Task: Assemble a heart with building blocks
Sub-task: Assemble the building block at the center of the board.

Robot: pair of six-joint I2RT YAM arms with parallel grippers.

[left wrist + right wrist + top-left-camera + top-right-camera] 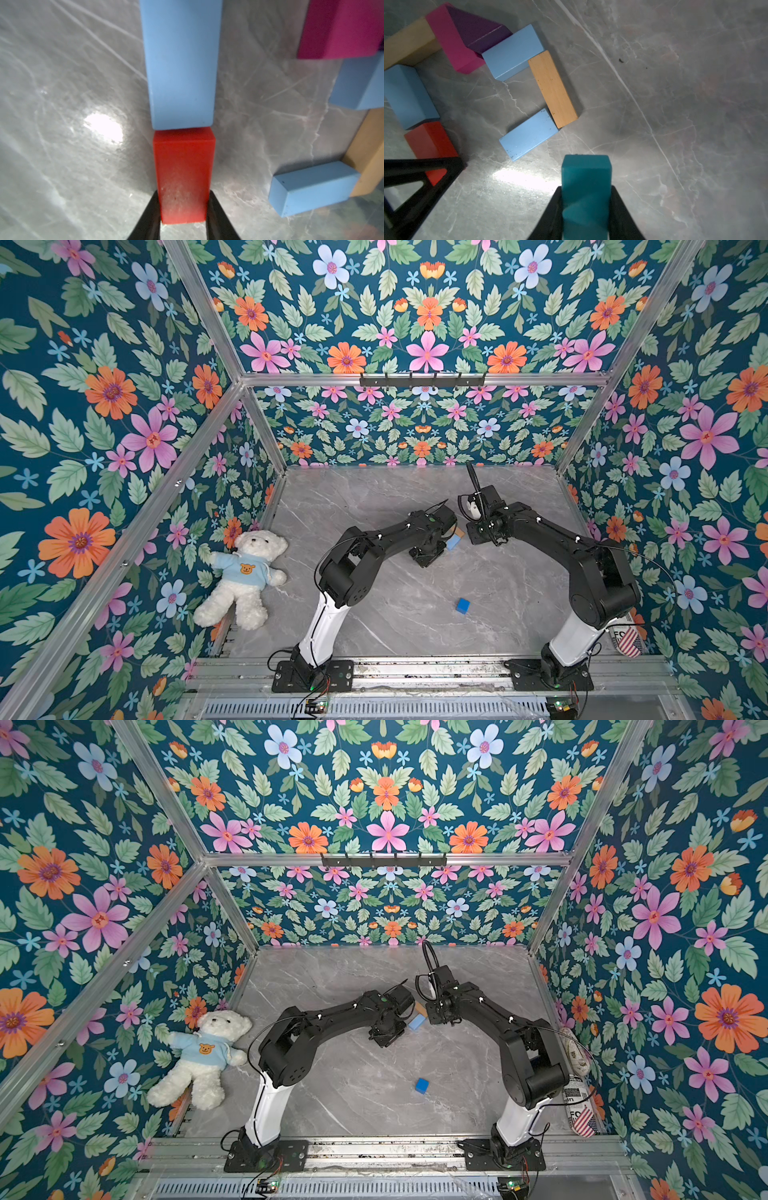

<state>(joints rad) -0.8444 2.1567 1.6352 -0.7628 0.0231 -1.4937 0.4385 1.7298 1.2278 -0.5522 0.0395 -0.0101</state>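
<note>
The heart stands as an open outline in the right wrist view: tan brick (409, 41), magenta brick (450, 41), purple wedge (481, 31), light blue brick (512, 52), tan brick (553, 89) and light blue brick (529, 135). My left gripper (184, 193) is shut on a red block (184, 162), whose end touches a light blue brick (180, 62). The right gripper (586, 188) is shut on a teal block (585, 176), apart from the outline. A dark blue cube (462, 605) lies alone nearer the front. In both top views the arms hide most of the building blocks.
A white teddy bear (245, 572) in a light blue shirt lies against the left wall. The two wrists nearly meet over the middle of the marble table (374, 497). Floral walls close in three sides.
</note>
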